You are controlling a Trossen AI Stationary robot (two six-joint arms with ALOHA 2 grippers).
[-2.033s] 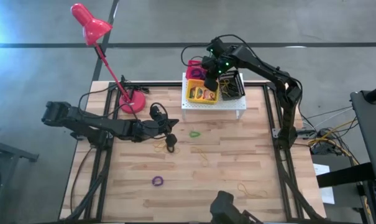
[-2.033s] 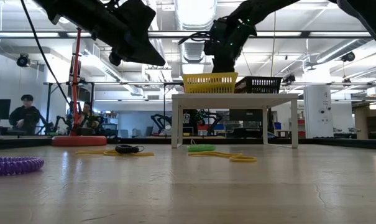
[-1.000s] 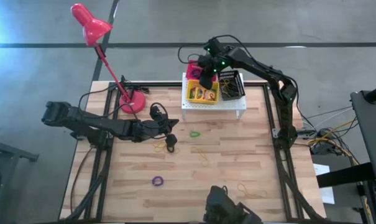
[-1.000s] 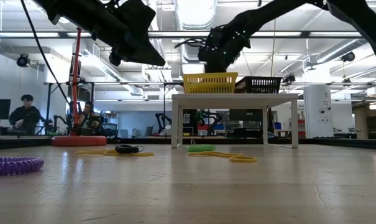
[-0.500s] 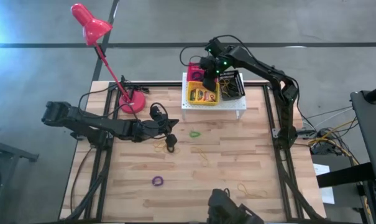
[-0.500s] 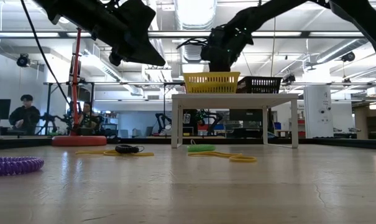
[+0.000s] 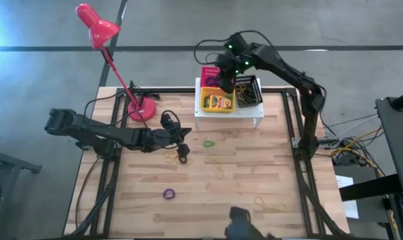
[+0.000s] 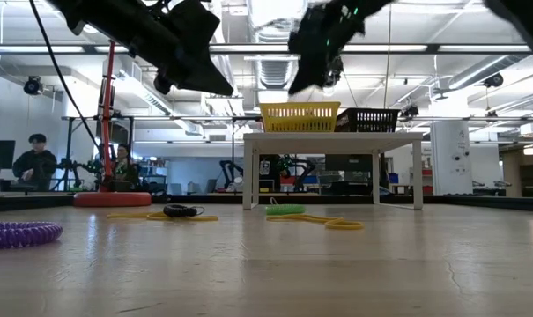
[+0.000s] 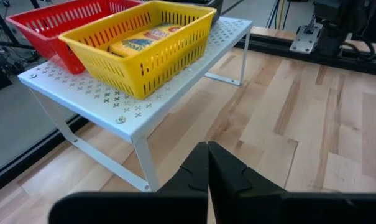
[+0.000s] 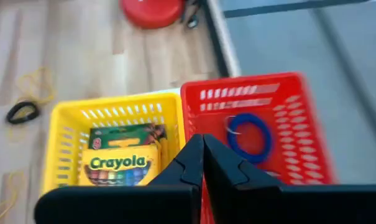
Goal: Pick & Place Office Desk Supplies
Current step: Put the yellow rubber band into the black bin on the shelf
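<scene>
Right gripper [image 7: 226,75], your working tool, hangs clenched and empty above the white perforated shelf [image 7: 228,110], its arm reaching in from the table's right edge. Your left gripper [image 7: 182,145] waits pinched shut over the wooden table [image 7: 254,173]. On the shelf, the yellow basket [image 10: 107,149] holds two Crayola crayon boxes [image 10: 118,166] lying flat; beside it the red basket [image 10: 262,130] holds a blue loop [image 10: 250,134]. Loose loops, including a purple one [image 7: 168,194], lie on the planks, with a red desk lamp [image 7: 111,47] at the far left corner
</scene>
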